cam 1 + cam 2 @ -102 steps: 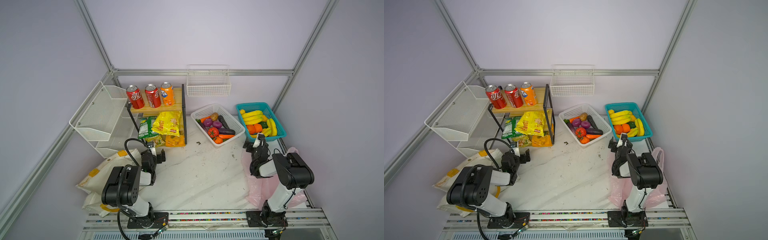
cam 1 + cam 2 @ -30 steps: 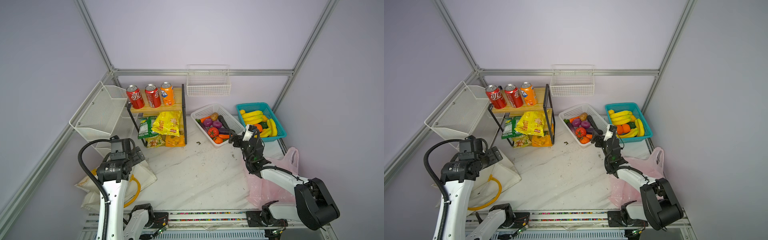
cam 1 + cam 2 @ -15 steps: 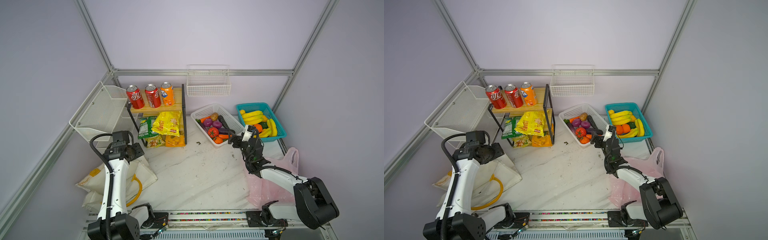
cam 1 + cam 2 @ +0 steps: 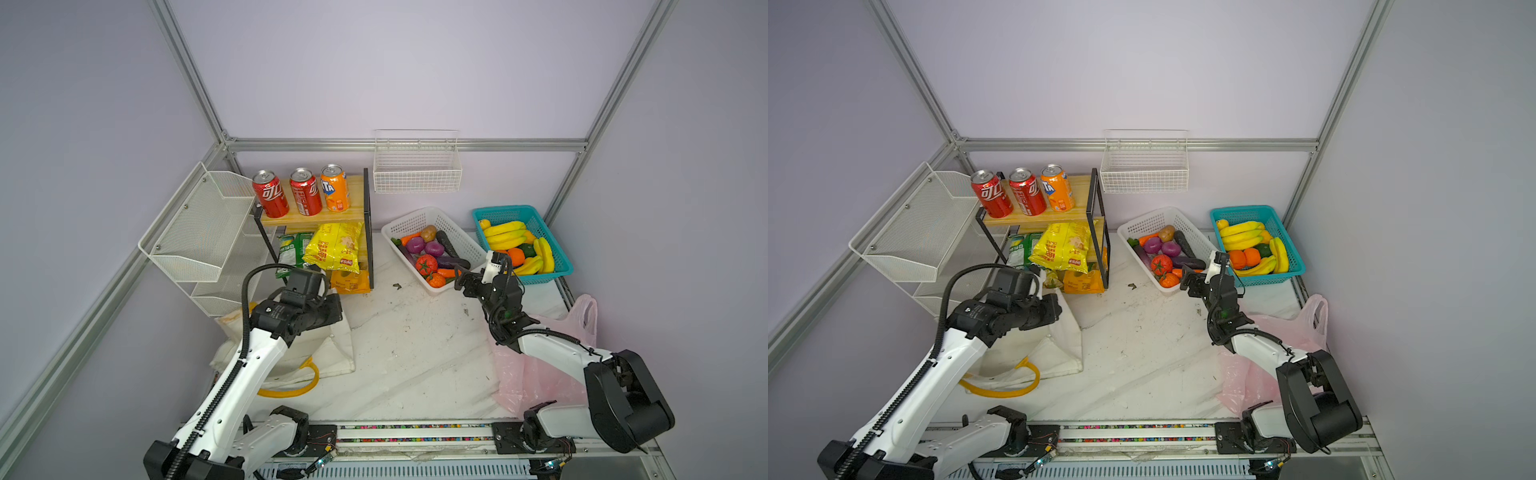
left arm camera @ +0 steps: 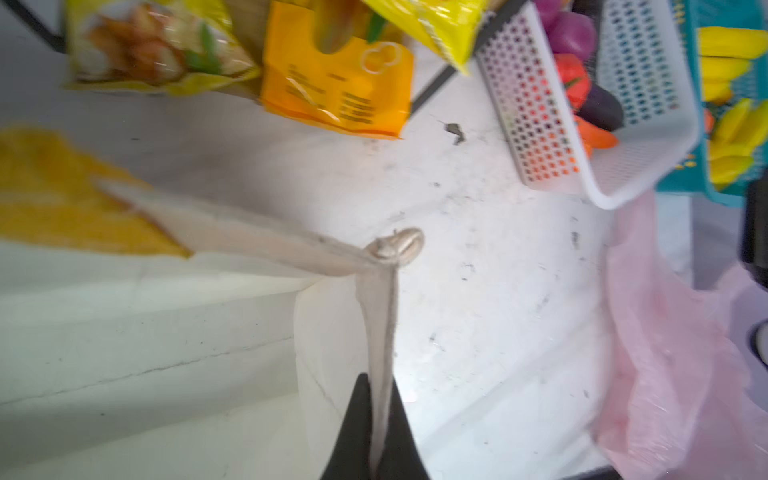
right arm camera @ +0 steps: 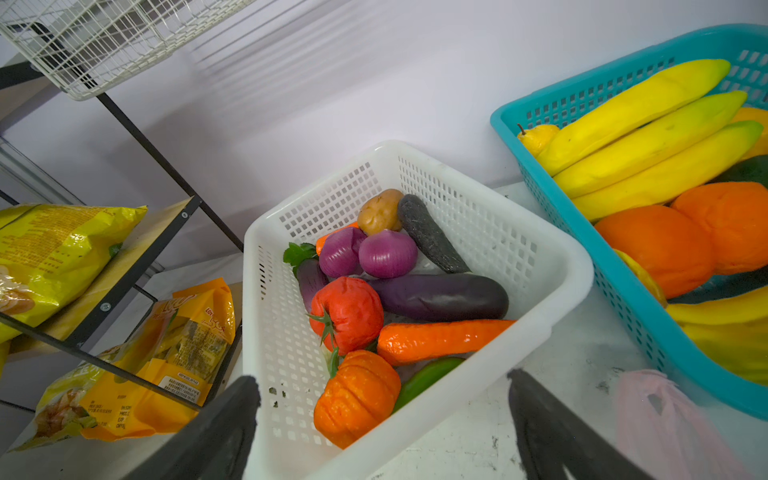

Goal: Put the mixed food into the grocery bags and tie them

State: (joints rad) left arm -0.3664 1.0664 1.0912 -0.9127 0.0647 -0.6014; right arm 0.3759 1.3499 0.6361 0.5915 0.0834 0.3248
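Note:
My left gripper (image 4: 332, 308) (image 5: 380, 419) is shut on the rim of the cream canvas tote (image 4: 328, 349) (image 4: 1061, 340), pulling the fabric (image 5: 374, 316) taut. The tote's yellow-orange handle (image 4: 291, 388) lies on the table. The pink plastic bag (image 4: 582, 320) (image 4: 1246, 374) lies crumpled under my right arm. My right gripper (image 4: 462, 283) (image 6: 382, 378) hangs open over the white basket's near corner. The orange soda can (image 4: 334, 189) stands on the rack's top shelf, with the yellow crisp packet (image 4: 334, 251) below it. Oranges (image 4: 515, 255) (image 6: 656, 249) sit in the teal basket (image 4: 519, 211).
The white basket (image 4: 471, 245) holds several vegetables. Two red cola cans (image 4: 286, 195) stand beside the soda can. A green packet (image 4: 289, 253) and an orange pouch (image 4: 351, 282) sit on the rack's lower levels. A white mesh shelf (image 4: 195, 232) stands left, and a wire basket (image 4: 415, 174) hangs on the back wall.
My left gripper shut on the tote's rim and swung right toward the rack, lifting that side of the tote. The right arm has moved up and toward the white basket.

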